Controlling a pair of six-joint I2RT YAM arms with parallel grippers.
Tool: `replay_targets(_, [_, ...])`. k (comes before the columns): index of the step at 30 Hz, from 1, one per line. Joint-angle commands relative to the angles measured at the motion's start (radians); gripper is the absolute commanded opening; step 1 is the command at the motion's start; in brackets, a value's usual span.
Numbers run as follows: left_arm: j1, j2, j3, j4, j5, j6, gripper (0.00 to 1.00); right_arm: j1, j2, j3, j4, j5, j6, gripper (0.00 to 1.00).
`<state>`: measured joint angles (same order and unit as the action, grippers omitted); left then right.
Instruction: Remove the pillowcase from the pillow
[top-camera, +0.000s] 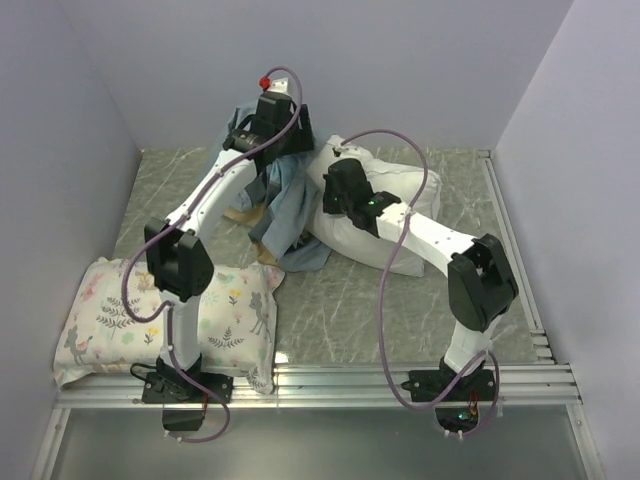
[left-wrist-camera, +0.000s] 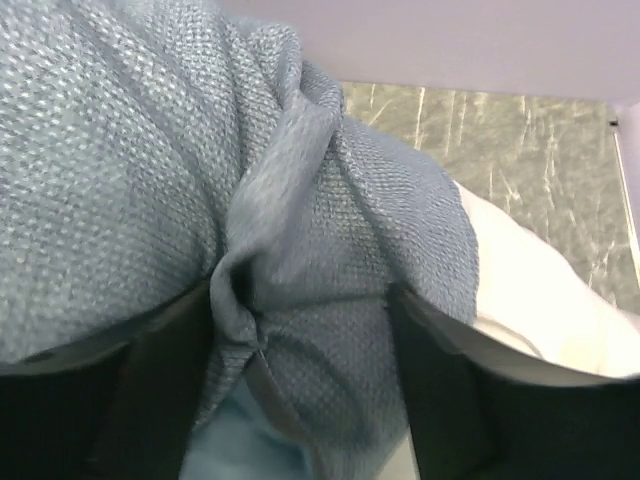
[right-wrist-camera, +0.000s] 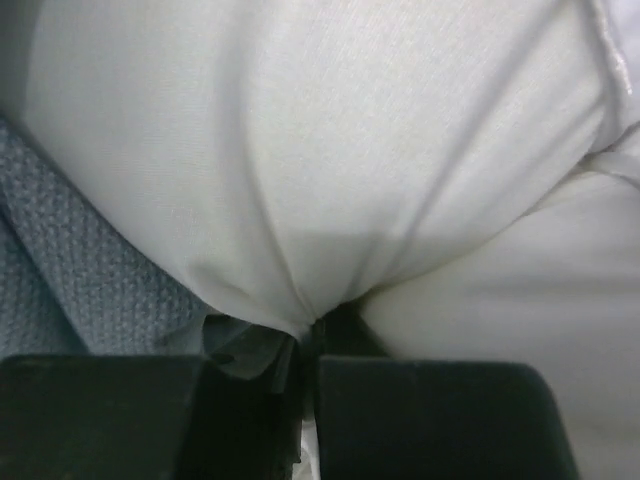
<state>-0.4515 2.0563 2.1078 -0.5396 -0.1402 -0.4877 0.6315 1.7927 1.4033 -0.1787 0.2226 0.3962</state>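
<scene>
The slate-blue pillowcase hangs in a bunched drape at the back middle, its lower end lying on the table against the white pillow. My left gripper is raised near the back wall and is open around a thick fold of the pillowcase, which fills the space between its fingers. My right gripper is shut on a pinch of the pillow's white cover at the pillow's left end. Blue cloth lies beside that pinch. The pillow also shows in the left wrist view.
A white pillow printed with flowers and deer lies at the front left beside the left arm's base. Grey walls close in the back and both sides. Metal rails run along the near edge and the right side.
</scene>
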Motion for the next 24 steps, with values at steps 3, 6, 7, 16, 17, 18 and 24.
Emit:
replay_targets(3, [-0.001, -0.241, -0.133, -0.037, -0.078, 0.032, 0.82, -0.087, -0.064, -0.096, -0.028, -0.06, 0.02, 0.0])
replay_targets(6, [0.0, -0.341, -0.253, -0.017, -0.131, 0.037, 0.84, -0.104, -0.096, -0.104, -0.034, -0.077, 0.01, 0.0])
replay_targets(7, [0.0, -0.361, -0.322, -0.005, -0.142, 0.034, 0.84, -0.107, -0.104, -0.107, -0.033, -0.087, 0.01, 0.0])
replay_targets(16, [0.0, -0.387, -0.561, 0.18, -0.032, 0.021, 0.88, -0.099, -0.164, -0.112, -0.05, -0.108, 0.007, 0.0])
replay_targets(17, [0.0, -0.38, -0.565, 0.241, -0.012, 0.018, 0.88, -0.099, -0.171, -0.112, -0.051, -0.101, 0.006, 0.0])
replay_targets(18, [0.0, -0.365, -0.569, 0.266, 0.026, 0.015, 0.88, -0.098, -0.174, -0.113, -0.056, -0.101, 0.004, 0.0])
replay_targets(24, [0.0, -0.266, -0.485, 0.233, -0.083, -0.035, 0.63, -0.096, -0.216, -0.154, -0.07, -0.071, -0.005, 0.0])
